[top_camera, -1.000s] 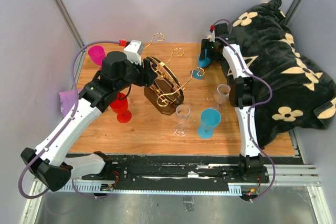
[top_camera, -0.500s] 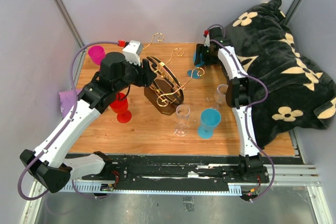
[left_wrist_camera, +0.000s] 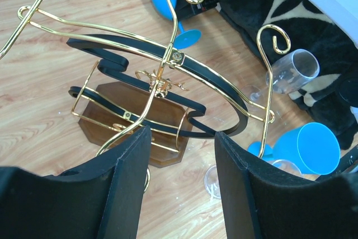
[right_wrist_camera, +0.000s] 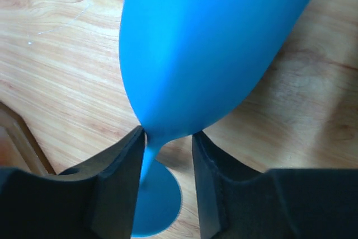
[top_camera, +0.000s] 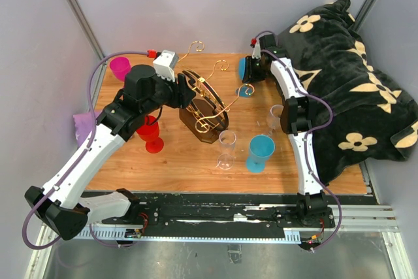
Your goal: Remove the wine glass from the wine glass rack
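right gripper (right_wrist_camera: pixel 166 134) astride the blue wine glass (right_wrist_camera: pixel 212 43), on the far right side of the wine glass rack (top_camera: pixel 204 106)
jaws part way apart, one finger either side of the stem just under the bowl; whether the pads are biting i cannot tell. the glass stands upright on the table: bowl up, foot down on the table top beside the rack, close by one of its gold wire arms. judged: the coming move turns on drawing the glass outward, away from the rack, not across the wire. right arm is much the nearer. left gripper (left_wrist_camera: pixel 182 132) hovers over the rack's left side, jaws apart, empty.
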{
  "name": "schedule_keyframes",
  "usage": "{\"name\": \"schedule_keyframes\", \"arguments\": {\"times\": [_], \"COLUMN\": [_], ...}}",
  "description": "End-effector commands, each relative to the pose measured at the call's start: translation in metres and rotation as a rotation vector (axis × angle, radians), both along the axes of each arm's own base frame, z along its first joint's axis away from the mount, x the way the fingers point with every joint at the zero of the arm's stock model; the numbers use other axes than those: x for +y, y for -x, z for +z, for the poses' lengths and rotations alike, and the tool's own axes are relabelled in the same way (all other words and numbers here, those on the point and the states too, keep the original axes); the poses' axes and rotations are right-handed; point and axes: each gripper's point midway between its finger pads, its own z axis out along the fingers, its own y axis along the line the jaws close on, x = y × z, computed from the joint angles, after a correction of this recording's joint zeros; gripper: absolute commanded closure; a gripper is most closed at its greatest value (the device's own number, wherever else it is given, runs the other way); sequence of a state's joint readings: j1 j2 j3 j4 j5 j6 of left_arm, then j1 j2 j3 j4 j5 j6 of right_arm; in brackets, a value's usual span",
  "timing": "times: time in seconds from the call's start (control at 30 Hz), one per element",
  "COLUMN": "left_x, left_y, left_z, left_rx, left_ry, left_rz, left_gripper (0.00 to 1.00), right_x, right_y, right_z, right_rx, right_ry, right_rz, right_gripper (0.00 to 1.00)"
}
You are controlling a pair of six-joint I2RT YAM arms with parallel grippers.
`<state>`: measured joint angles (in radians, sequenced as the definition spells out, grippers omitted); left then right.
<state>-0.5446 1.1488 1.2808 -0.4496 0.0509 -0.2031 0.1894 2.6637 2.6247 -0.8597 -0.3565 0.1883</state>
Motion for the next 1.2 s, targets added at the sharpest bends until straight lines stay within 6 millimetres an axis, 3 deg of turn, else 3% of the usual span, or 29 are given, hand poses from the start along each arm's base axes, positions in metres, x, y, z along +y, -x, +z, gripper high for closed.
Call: {"name": "schedule_keyframes", "arguments": {"times": [0.0,0.23,0.3,0.37,0.43,0.57,0.67,0.8,0.9,0.97,1.07,1.1,1.13,1.17], "left_x": [0.000,0.000,-0.001,-0.001,-0.001,0.002,0.006,0.010,0.012,0.016,0.025,0.029,0.033,0.036], "left_y": [-0.003,-0.003,-0.002,-0.003,-0.002,-0.001,-0.001,0.000,0.000,-0.001,-0.001,-0.001,0.000,0.000], "left_z": [0.012,0.011,0.011,0.012,0.012,0.014,0.018,0.022,0.023,0.025,0.032,0.035,0.039,0.042], "left_rx": [-0.038,-0.034,-0.033,-0.033,-0.032,-0.028,-0.031,-0.034,-0.030,-0.028,-0.045,-0.053,-0.062,-0.072], "left_ry": [0.020,0.022,0.024,0.025,0.028,0.023,0.018,0.024,0.030,0.033,0.047,0.056,0.066,0.075], "left_rz": [-0.007,-0.005,-0.008,-0.009,-0.008,0.005,0.024,0.043,0.062,0.086,0.140,0.161,0.180,0.200], "left_gripper": [0.46,0.46,0.46,0.46,0.46,0.46,0.46,0.46,0.46,0.47,0.48,0.48,0.48,0.48], "right_x": [0.011,0.016,0.014,0.011,0.010,0.015,0.009,-0.015,-0.034,-0.041,-0.039,-0.036,-0.032,-0.029], "right_y": [0.007,0.013,0.015,0.014,0.006,-0.022,-0.042,-0.069,-0.074,-0.067,-0.036,-0.021,-0.001,0.031], "right_z": [-0.007,-0.009,-0.012,-0.010,-0.003,0.049,0.099,0.187,0.257,0.298,0.354,0.355,0.375,0.413], "right_rx": [0.030,0.035,0.041,0.031,-0.009,-0.201,-0.362,-0.614,-0.784,-0.881,-1.028,-1.042,-1.111,-1.228], "right_ry": [-0.037,-0.037,-0.021,-0.006,0.002,-0.036,-0.028,-0.043,-0.074,-0.078,-0.088,-0.091,-0.098,-0.108], "right_rz": [0.050,0.105,0.114,0.111,0.096,0.054,0.004,-0.105,-0.157,-0.160,-0.121,-0.096,-0.068,-0.046], "right_gripper": [0.62,0.64,0.75,0.94,1.00,1.00,1.00,1.00,1.00,1.00,0.99,0.99,0.99,0.99]}}
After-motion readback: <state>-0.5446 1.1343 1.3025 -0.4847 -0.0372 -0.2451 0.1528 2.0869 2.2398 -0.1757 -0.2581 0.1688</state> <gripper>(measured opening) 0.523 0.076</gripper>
